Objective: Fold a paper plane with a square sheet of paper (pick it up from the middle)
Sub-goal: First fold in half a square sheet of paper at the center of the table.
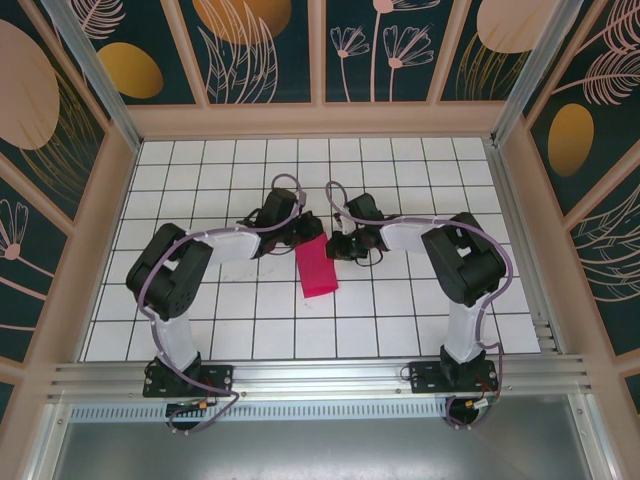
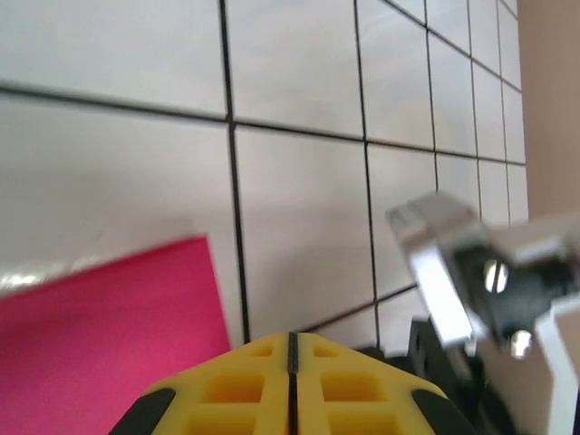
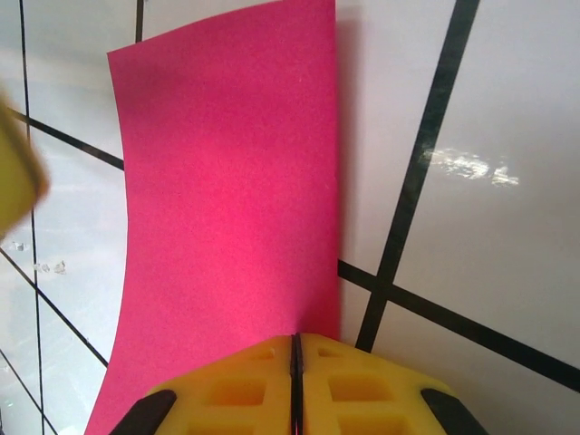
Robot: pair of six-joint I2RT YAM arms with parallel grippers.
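I see right gripper point(image 3: 295, 344) fingers pressed together, pinching end of pink paper sheet point(image 3: 236, 181). Left gripper point(image 2: 291, 344) closed at sheet's corner; can't tell if gripping.

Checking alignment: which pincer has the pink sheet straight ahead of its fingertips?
The right pincer: the pink sheet runs up from its tips; the left pincer faces bare tile.
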